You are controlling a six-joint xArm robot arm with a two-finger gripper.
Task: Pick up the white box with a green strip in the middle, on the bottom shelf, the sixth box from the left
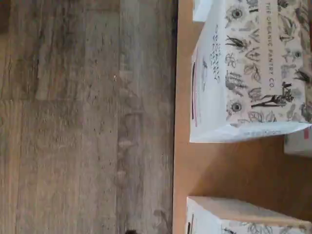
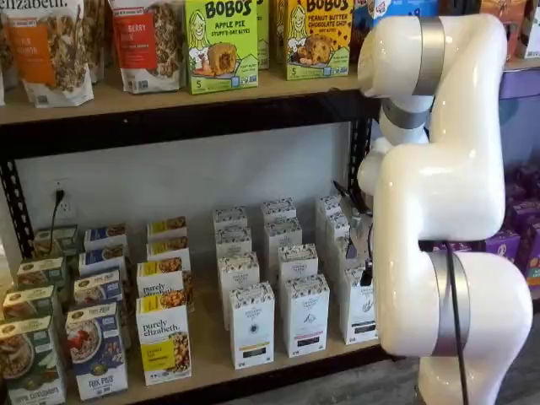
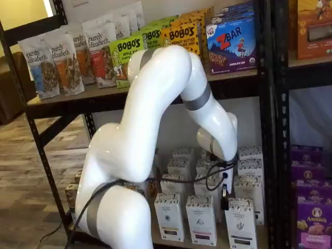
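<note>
1. Gripper (image 3: pixel 224 199): black fingers hanging from the white arm (image 3: pixel 150 129), seen side-on with a cable looped beside them. Whether they are apart or together cannot be told. In a shelf view they show as a dark shape (image 2: pixel 361 253) at the arm's 9 o'clock edge.
2. White box (image 3: pixel 240 223): tall narrow carton with a speckled top, a small round logo and a dark strip low on its front. It stands upright in the front row of the bottom shelf (image 2: pixel 211 367). The fingers hang at its 10 o'clock, beside its top corner; contact cannot be told. In a shelf view the arm partly covers the same box (image 2: pixel 359 305).
3. Neighbouring white cartons (image 3: pixel 201 219): at the box's 9 o'clock in the front row, with more rows behind at 12 o'clock.
4. Yellow-banded boxes (image 2: pixel 164 337): further along toward 9 o'clock on the same board.
5. Wrist view: a patterned carton top (image 1: pixel 253 63) reading "THE ORGANIC PANTRY CO", a second carton (image 1: pixel 234 217) apart from it, the tan board (image 1: pixel 219 165) between them, and grey plank floor (image 1: pixel 83 117) beyond the board's edge. Which carton is which cannot be told.
</note>
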